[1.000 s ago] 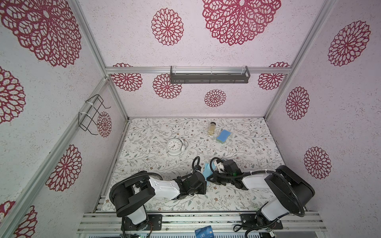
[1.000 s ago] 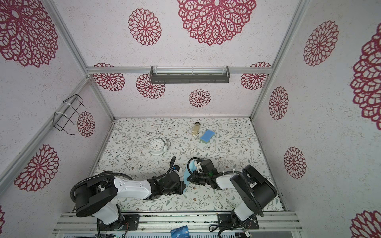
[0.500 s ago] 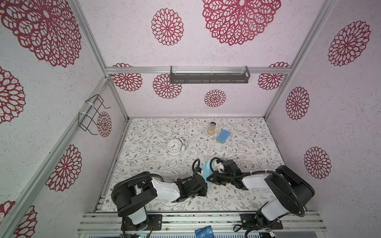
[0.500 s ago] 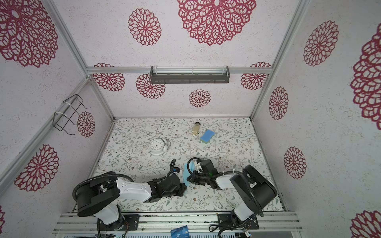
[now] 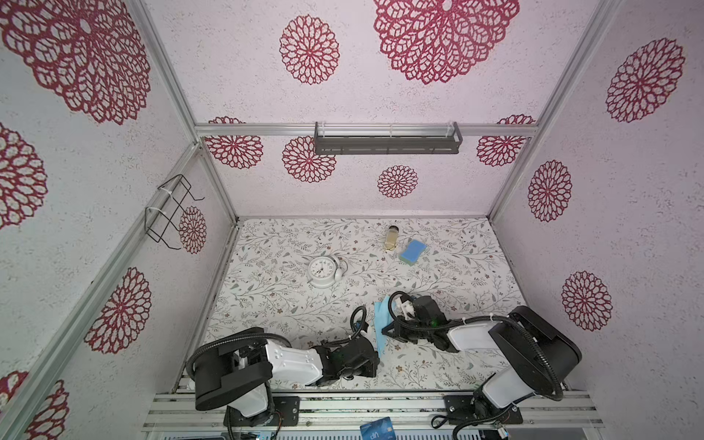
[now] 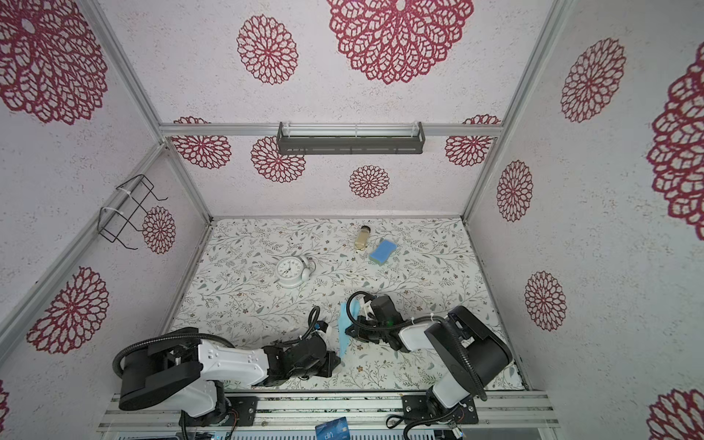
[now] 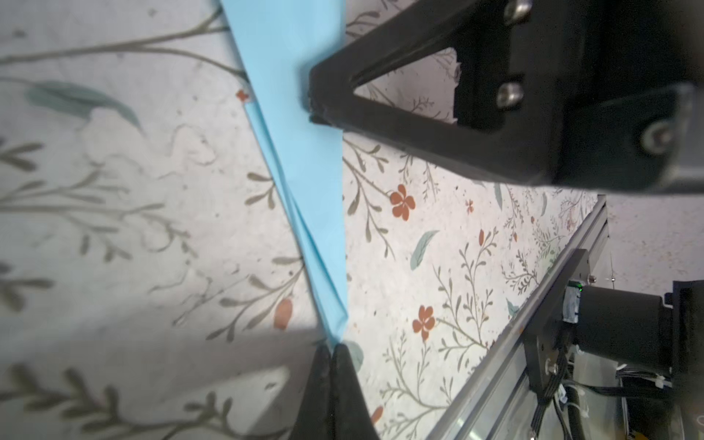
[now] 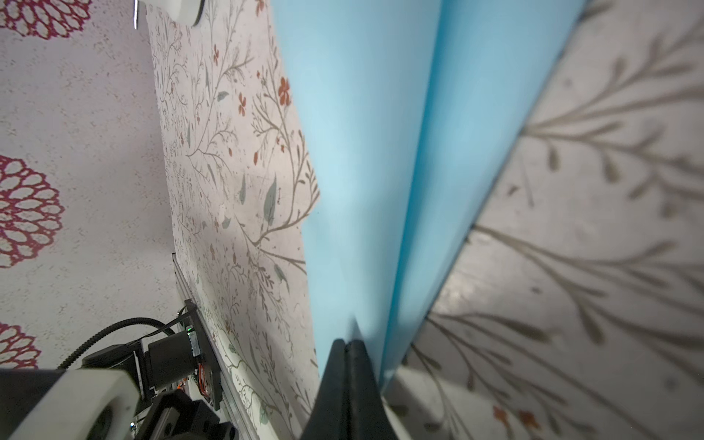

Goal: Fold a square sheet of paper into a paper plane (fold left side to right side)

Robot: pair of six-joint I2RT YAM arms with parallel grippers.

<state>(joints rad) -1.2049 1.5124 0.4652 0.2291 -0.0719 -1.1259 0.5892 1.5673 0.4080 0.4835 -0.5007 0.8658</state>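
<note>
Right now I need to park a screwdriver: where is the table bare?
Bare: the strip between clock and left wall; the stretch from sponge to right wall. Crowded: front middle, where left gripper and right gripper pinch the plane.

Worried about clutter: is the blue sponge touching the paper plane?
No: the sponge lies at the back beside a bottle, well apart from the plane near the front.

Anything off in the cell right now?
Dark blue card lies by the front frame rail, off the table. White clock seems to lie on its back, dial up. Nothing looks spilled or torn.
</note>
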